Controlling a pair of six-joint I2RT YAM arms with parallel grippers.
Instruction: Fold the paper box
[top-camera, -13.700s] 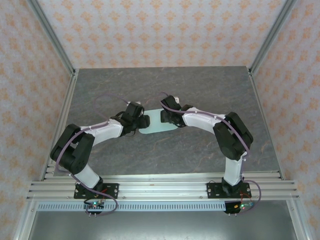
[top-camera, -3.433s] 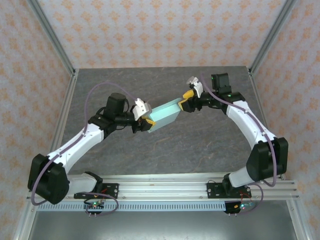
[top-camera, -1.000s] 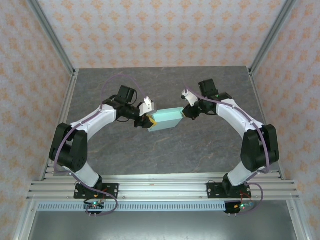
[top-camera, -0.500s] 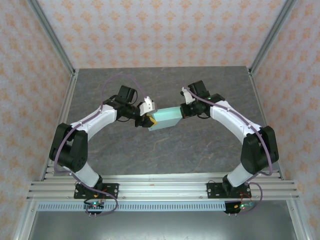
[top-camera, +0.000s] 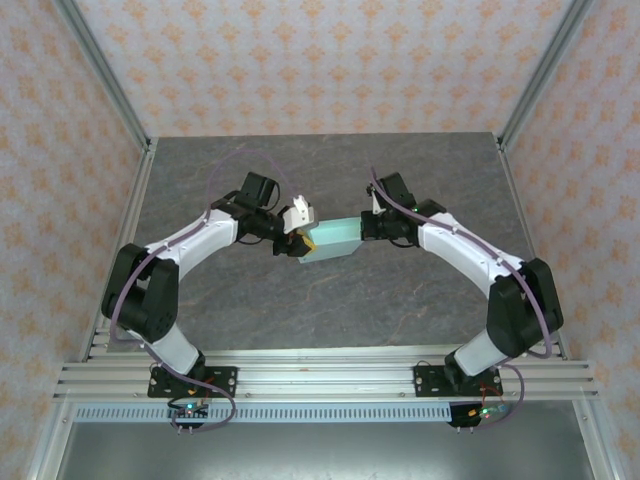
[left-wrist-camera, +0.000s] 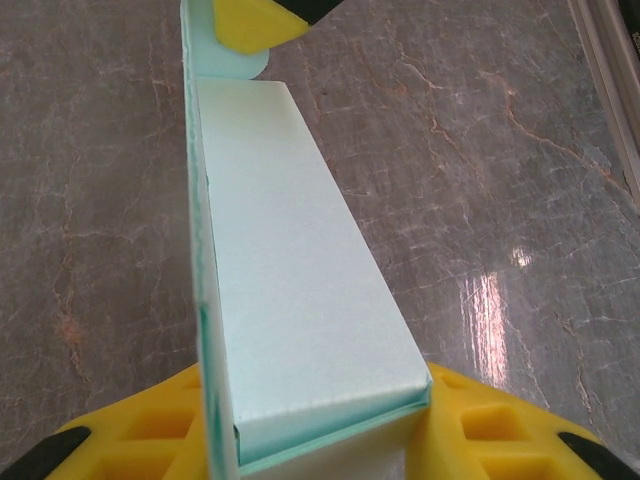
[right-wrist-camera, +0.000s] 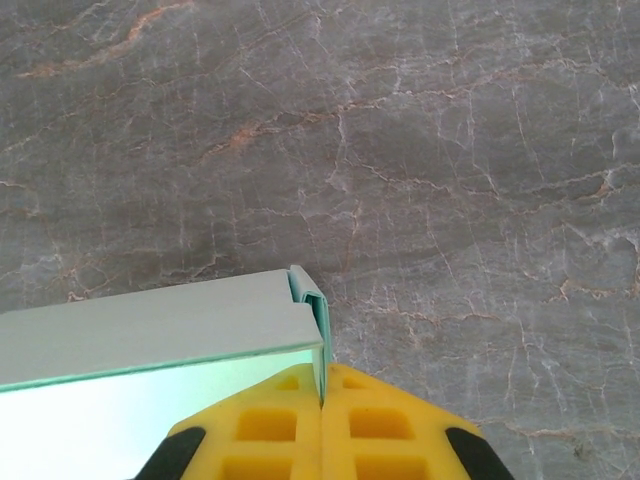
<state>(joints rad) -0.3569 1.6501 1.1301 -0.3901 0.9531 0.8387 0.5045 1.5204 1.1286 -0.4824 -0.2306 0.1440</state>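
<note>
Mid-frame in top view: mint box spans between both arms, over grey table. On its left end, left gripper half-spread, yellow pads clamping box's width. On right end, right gripper closed tight, pads pinching thin card edge.

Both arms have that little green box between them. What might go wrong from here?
1. The right gripper pinches only a thin flap of the box; pulling apart might tear or crease it.
2. The left gripper clamps the hollow end; squeezing harder may crush it.
3. If either grip slips, the box may twist or drop to the table.
</note>
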